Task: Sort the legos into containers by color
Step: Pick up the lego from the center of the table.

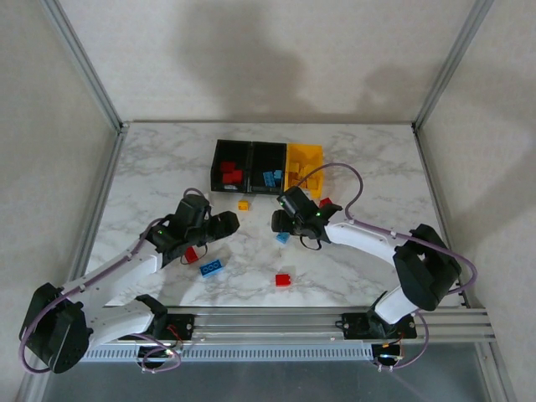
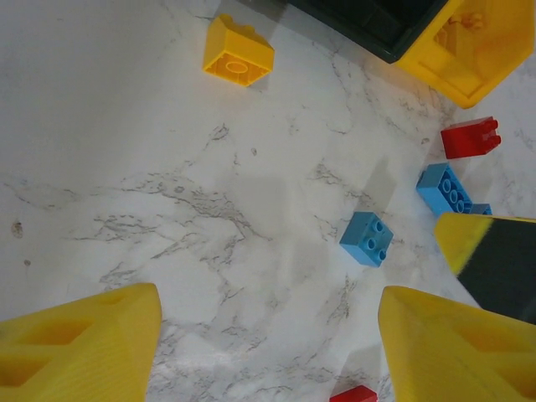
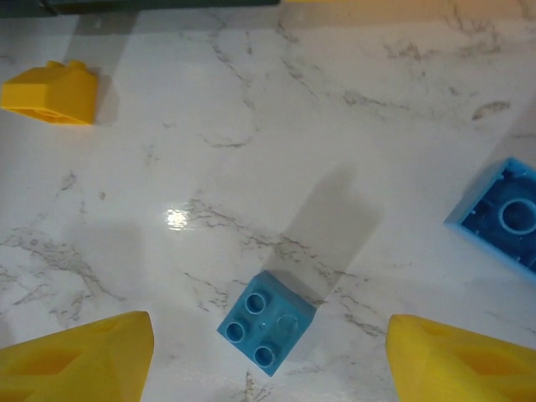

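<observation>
The right gripper (image 3: 270, 360) has its yellow fingers (image 3: 75, 356) spread wide and pinches nothing. A small blue brick (image 3: 268, 332) lies studs up on the marble table (image 3: 251, 151) in the gap between the fingertips, touching neither. Ahead of this gripper and to its right, an upturned blue brick (image 3: 502, 213) lies hollow side up, clear of the right finger. Far ahead to its left sits a yellow brick (image 3: 52, 92). The left gripper (image 2: 268, 352) is spread as well and grips nothing. Ahead of it and to its right a red brick (image 2: 471, 137) lies just short of a corner of the yellow bin (image 2: 473, 46), and the edge of a near red brick (image 2: 353, 394) shows low between its fingers, touching neither. From above, the two grippers point toward each other over the middle of the table, close but apart. Beyond them the three bins stand touching in a row: the left black bin (image 1: 218, 163) holds red bricks, the middle black bin (image 1: 268, 146) holds blue ones and the yellow bin holds yellow ones. Behind the left gripper, toward the arm bases, lies a long blue brick (image 1: 211, 268). Behind the right gripper lies a lone red brick (image 1: 283, 280), well apart from the rest.
</observation>
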`<state>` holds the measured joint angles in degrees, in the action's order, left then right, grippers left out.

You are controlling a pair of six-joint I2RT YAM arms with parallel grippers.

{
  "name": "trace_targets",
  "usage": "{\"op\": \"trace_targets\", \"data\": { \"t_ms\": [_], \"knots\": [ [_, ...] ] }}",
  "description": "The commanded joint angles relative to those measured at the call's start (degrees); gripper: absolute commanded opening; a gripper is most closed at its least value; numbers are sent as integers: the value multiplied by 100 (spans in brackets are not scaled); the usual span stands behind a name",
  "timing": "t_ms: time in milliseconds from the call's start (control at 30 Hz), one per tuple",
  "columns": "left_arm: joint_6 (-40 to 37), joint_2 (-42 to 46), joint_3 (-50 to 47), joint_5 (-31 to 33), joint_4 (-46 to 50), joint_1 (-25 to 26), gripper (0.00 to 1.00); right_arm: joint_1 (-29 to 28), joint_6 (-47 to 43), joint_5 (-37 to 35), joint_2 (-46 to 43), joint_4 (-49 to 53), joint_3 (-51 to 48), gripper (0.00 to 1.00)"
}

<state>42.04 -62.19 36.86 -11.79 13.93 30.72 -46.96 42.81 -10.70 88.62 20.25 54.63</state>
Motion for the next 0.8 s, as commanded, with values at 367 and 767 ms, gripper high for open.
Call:
{"op": "trace_targets", "data": {
  "t_ms": [367,767],
  "knots": [
    [-5,82,33,256,-35,49,69,-85,606,264,764,-423,-94,73],
    [15,106,-30,322,-17,49,69,-230,433,186,1260,-333,217,55]
  ]
}}
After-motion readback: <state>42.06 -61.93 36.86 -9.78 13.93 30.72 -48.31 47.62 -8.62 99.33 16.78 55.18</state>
